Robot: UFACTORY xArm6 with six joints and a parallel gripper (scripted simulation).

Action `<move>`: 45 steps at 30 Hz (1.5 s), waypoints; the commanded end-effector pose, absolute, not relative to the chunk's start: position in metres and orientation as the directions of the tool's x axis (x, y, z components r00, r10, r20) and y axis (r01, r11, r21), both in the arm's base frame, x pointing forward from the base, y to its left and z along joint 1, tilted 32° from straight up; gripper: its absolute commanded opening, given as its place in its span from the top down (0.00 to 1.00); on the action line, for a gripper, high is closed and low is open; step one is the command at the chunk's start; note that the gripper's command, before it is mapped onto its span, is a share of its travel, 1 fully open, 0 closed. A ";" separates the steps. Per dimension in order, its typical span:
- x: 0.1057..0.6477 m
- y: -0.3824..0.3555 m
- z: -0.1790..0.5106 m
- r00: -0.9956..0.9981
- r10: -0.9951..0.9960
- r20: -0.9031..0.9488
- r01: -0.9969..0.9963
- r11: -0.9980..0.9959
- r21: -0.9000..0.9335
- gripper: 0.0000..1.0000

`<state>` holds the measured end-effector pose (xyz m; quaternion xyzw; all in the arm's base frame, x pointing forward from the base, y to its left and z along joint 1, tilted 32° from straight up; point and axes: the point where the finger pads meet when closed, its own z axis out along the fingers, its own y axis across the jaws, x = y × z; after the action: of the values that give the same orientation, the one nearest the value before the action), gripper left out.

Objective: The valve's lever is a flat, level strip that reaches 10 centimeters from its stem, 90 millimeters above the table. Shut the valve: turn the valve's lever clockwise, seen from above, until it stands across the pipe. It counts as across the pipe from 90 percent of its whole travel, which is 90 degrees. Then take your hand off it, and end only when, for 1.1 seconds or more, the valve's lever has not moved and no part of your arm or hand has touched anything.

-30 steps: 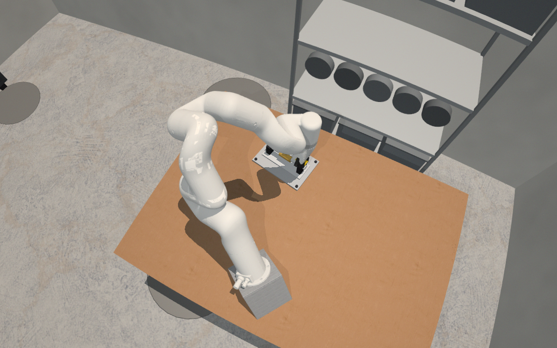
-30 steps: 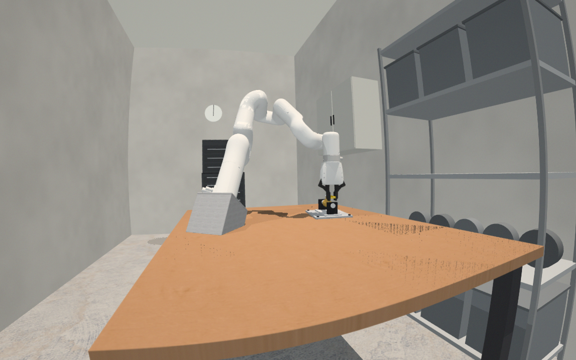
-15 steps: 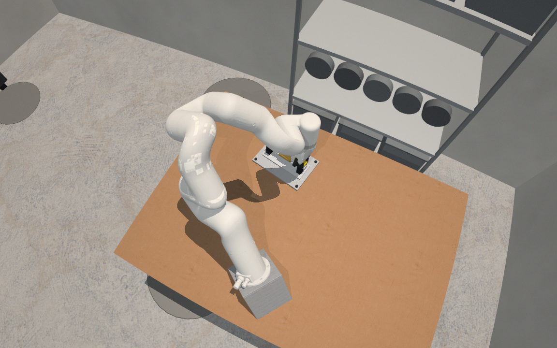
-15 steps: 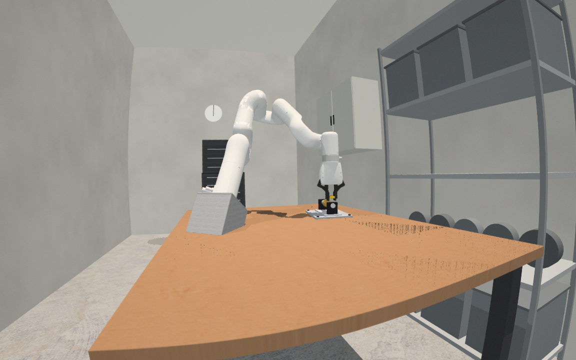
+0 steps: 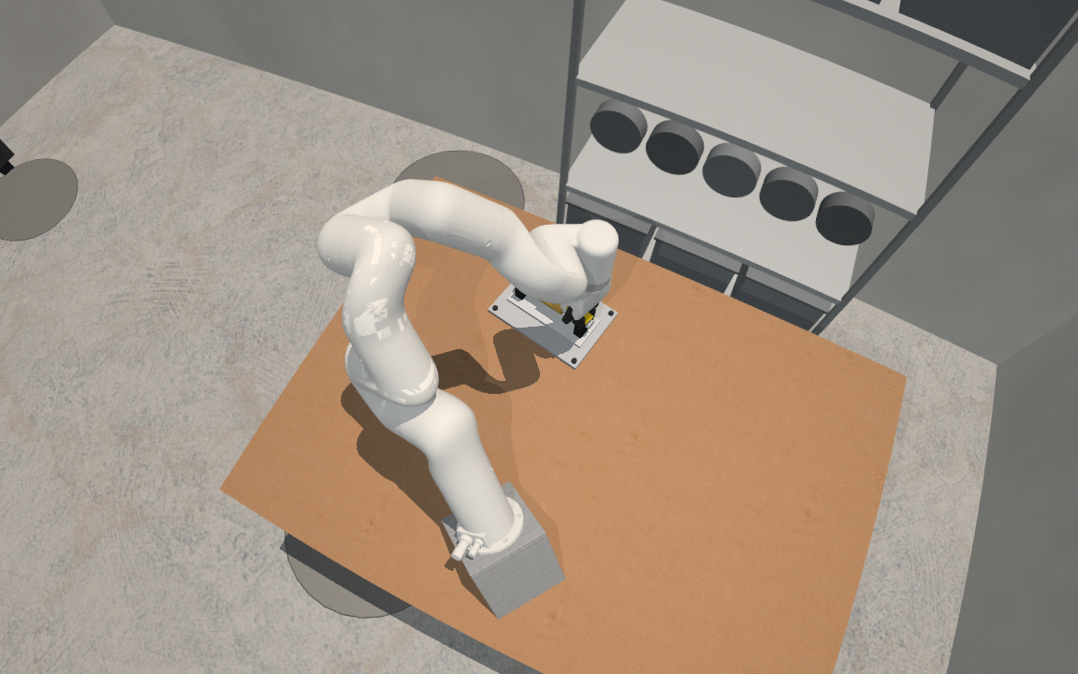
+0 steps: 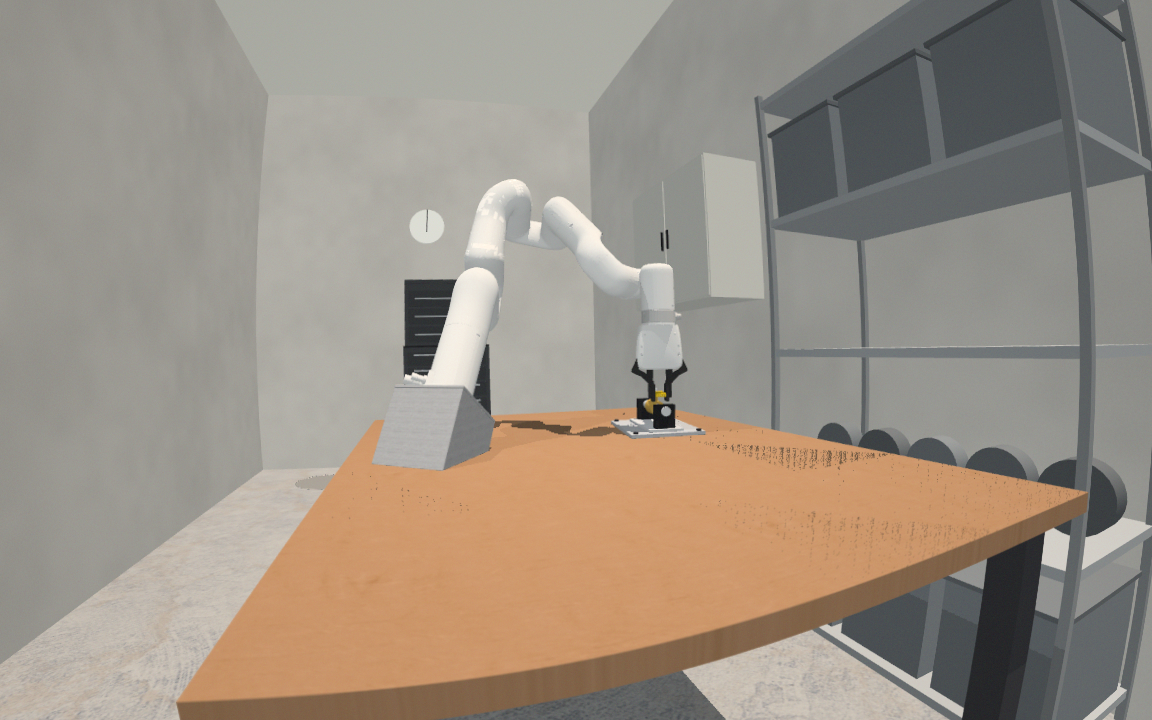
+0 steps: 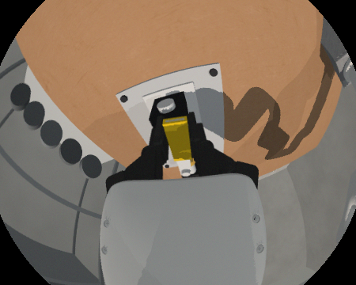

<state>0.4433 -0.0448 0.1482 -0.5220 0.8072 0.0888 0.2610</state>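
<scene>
gripper (image 7: 179,161) is closed on the yellow lever (image 7: 178,138) of the valve, one black finger (image 7: 153,155) on each long side of the strip, pinching it near its free end. the lever runs back under the gripper to its stem; the grey round piece is a pipe end, which is on the side of a black block. in the wrist view the lever looks a little turned against the edges of the plate under it.

under the gripper is the light grey base plate (image 5: 597,337) with dark screws in its corners, flat on the wooden table (image 5: 693,469). the wrist points straight down over the valve. the white arm (image 5: 379,318) goes up and back from the gripper, bends, and comes down to its grey pedestal (image 5: 526,578) at the table edge far from the valve.

beyond the valve, past the table edge, a metal shelf rack (image 5: 570,100) stands with a row of dark discs (image 5: 731,169) on one board.
</scene>
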 end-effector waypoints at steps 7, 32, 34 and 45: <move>0.438 -0.042 0.148 -0.365 -0.771 -0.522 -0.872 0.479 -0.099 1.00; 0.427 -0.036 0.147 -0.496 -0.687 -0.531 -0.805 0.593 -0.016 1.00; 0.427 -0.035 0.147 -0.500 -0.684 -0.531 -0.802 0.597 -0.014 1.00; 0.423 -0.032 0.147 -0.549 -0.646 -0.531 -0.770 0.638 0.019 1.00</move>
<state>0.4255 -0.0341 0.1466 -0.4130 0.8681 0.1215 0.2470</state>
